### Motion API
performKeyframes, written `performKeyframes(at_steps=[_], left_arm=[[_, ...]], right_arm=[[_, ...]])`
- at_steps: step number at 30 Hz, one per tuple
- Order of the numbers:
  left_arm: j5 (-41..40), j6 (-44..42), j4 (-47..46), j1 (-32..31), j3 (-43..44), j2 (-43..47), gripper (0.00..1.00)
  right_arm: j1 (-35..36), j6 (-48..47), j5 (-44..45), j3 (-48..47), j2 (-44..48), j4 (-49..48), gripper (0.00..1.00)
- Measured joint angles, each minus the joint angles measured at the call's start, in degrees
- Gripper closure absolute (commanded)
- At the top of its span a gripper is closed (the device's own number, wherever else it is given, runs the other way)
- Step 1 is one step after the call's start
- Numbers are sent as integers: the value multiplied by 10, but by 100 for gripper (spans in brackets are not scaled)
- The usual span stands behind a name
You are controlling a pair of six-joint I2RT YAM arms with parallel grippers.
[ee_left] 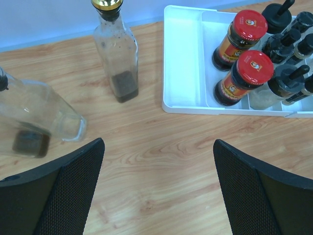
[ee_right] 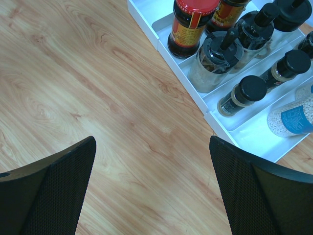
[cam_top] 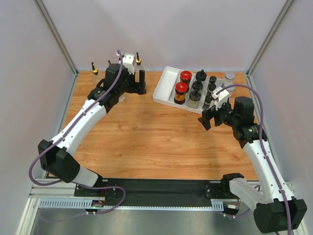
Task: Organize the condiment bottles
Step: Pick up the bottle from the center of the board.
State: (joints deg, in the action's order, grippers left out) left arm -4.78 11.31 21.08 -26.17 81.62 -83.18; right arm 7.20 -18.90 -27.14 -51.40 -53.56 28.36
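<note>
The white tray (ee_left: 183, 58) holds two red-lidded jars (ee_left: 252, 68) and several black-capped bottles (ee_right: 217, 54), three tall glass bottles (ee_left: 117, 54) stand on the table (ee_left: 161, 166) beside it, and the left gripper (ee_left: 157, 147) and right gripper (ee_right: 152, 144) both gape empty.

Bright, even light from above, just soft shadows on the table (cam_top: 146, 137), white tray (ee_left: 183, 58) slightly washed out, mild sheen on the red-lidded jars (ee_left: 254, 66).

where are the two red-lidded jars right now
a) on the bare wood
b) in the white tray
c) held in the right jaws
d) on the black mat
b: both red-lidded jars stand upright, one behind the other, in the same compartment of the white divided tray, and neither gripper is touching them.
</note>
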Motion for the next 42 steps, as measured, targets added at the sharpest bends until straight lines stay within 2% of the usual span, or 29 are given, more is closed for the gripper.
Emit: performKeyframes(at_steps=[23, 36, 42], left_arm=[[-10, 6, 9, 4, 93, -113, 0], [-85, 16, 10, 4, 204, -219, 0], [-140, 17, -9, 4, 247, -278, 5]], right_arm=[[0, 0, 0, 0, 0, 0, 0], [0, 0, 0, 0, 2, 0, 0], [0, -1, 0, 0, 3, 0, 0]])
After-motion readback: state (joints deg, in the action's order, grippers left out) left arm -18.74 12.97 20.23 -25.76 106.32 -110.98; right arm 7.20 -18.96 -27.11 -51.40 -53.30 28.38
